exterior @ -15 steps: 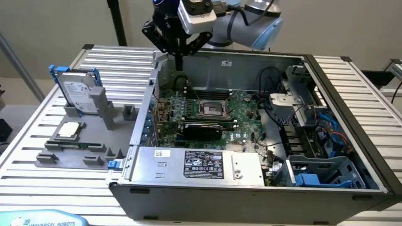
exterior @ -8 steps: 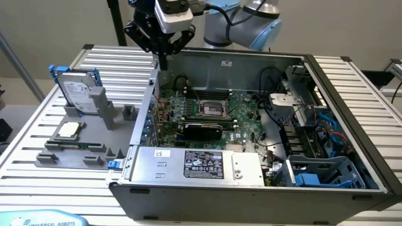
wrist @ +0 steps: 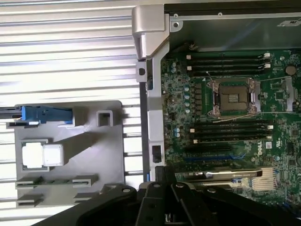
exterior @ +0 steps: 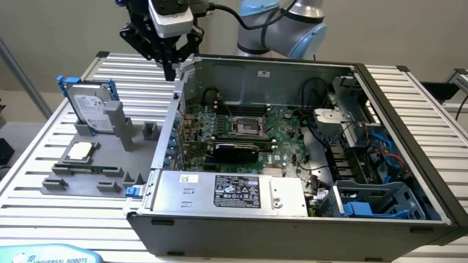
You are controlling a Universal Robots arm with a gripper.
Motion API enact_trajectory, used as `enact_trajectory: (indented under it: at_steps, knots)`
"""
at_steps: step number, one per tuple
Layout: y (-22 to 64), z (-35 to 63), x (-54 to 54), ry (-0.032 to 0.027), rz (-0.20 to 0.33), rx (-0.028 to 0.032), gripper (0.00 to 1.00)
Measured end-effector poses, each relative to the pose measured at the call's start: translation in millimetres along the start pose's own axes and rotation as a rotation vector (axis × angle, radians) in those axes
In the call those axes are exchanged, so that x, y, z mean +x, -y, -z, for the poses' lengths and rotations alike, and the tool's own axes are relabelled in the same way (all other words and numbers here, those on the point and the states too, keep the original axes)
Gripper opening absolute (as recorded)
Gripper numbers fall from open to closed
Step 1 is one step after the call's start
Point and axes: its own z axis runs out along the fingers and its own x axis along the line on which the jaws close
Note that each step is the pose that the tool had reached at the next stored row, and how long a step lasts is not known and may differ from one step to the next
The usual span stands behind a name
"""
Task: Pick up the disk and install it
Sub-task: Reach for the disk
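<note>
The disk [exterior: 93, 112], a silver-grey drive with a white label in a blue carrier, stands upright in a slot of the grey fixture plate [exterior: 139, 159] at the exterior view's left. In the wrist view it appears edge-on as a blue strip [wrist: 44, 114]. My gripper [exterior: 170, 70] hangs high over the rear left corner of the open computer case [exterior: 292, 224], off to the right of the disk and well above it. Its black fingers [wrist: 155, 197] are shut with nothing between them.
The case holds a green motherboard [exterior: 241, 131], a silver power supply with a black label [exterior: 234, 192] and a blue drive cage [exterior: 380, 200]. A small square silver chip [exterior: 82, 150] lies on the fixture plate. Everything rests on a slatted aluminium table [exterior: 44, 213].
</note>
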Motion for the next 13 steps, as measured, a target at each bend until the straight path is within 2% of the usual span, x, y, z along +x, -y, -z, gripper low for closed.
enact_trajectory:
  at_steps: [13]
  knots:
    - [2.9,1.3,59.2,0.0,0.0,0.0,0.11]
